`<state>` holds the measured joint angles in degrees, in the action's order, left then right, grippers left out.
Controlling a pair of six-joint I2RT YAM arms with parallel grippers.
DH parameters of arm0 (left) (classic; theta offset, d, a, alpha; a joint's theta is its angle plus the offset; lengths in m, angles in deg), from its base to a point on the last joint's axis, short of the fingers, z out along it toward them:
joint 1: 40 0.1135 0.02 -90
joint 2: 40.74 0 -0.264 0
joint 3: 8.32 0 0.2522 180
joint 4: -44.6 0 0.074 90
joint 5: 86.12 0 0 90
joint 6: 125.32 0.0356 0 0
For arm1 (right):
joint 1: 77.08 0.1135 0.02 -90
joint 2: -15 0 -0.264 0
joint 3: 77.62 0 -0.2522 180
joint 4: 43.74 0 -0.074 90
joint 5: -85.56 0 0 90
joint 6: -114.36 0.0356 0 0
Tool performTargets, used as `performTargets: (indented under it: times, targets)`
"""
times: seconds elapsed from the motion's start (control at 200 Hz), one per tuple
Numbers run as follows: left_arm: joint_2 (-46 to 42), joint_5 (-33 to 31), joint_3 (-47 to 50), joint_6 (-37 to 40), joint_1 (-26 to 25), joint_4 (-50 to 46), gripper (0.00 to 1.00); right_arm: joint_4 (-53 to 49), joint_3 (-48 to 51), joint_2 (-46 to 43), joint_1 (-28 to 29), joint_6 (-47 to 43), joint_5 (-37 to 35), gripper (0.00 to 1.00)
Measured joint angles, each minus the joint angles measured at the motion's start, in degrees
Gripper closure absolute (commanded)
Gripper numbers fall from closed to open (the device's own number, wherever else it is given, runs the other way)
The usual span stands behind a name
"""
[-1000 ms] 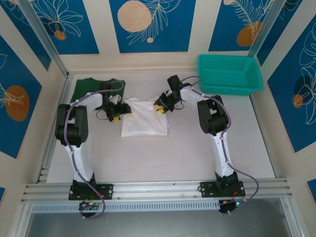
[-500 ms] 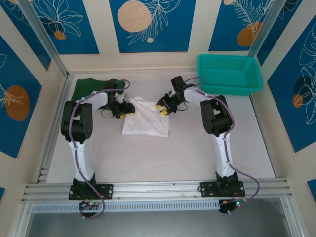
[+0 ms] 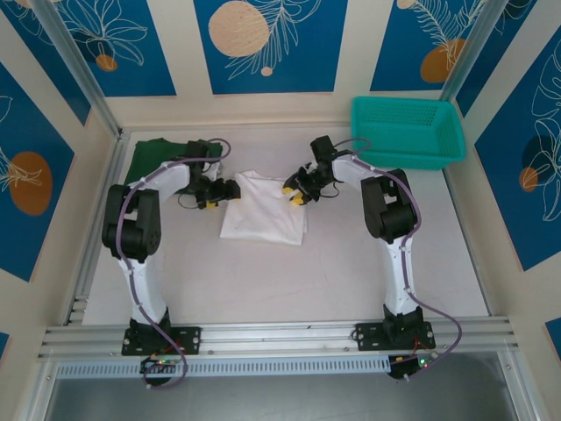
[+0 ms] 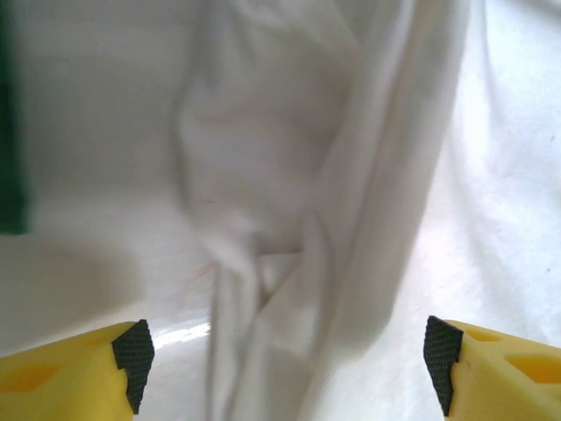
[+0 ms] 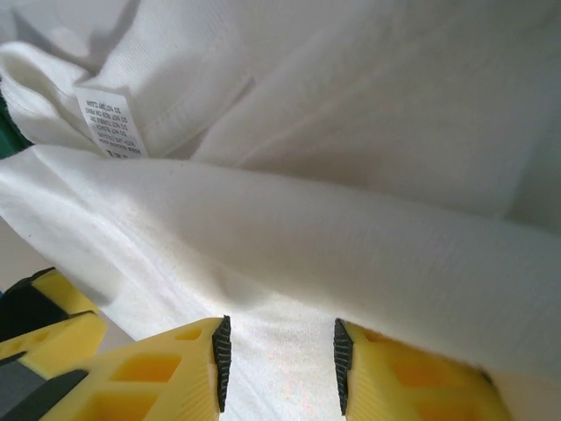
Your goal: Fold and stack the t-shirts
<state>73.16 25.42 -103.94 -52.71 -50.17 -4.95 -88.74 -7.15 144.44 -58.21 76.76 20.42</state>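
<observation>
Right wrist view: your right gripper (image 5: 280,355) is part open over the white t-shirt (image 5: 368,219); your left gripper (image 4: 287,351) hangs spread over it. Close both before folding toward the near edge of the tabletop (image 3: 351,263).

Bright, even light from above fills the overhead view, which is sharp throughout, with only soft, short shadows under my arms on either side of the white t-shirt (image 3: 263,215). My left wrist view is blurred and muted: the shirt's folds look greyish beige, and a grey shadow lies to their left. My right wrist view is crisp at the shirt's label (image 5: 110,123) and softens toward my right gripper (image 5: 279,368).
</observation>
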Motion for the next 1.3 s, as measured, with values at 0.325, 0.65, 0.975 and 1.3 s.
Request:
performTargets:
  times: [0.325, 0.65, 0.975, 1.3]
  targets:
    - [7.72, -4.90, -8.46, 0.92, -3.19, -3.21, 0.25, -0.31, 0.00, 0.00, -0.02, -1.46, 0.22, 0.60]
    - [9.97, -8.98, -11.28, -1.51, -4.48, -3.98, 0.57, -1.14, -0.26, -0.02, 0.20, -2.56, 0.31, 0.60]
    - [16.17, -9.40, -19.41, -4.33, -9.66, 3.39, 0.91, -4.28, -1.42, -1.73, 0.28, -4.26, 0.52, 0.59]
    - [19.82, -14.38, -31.32, -3.56, -10.47, 2.40, 1.00, -8.13, 9.46, -26.73, -1.75, -7.87, -2.62, 0.54]
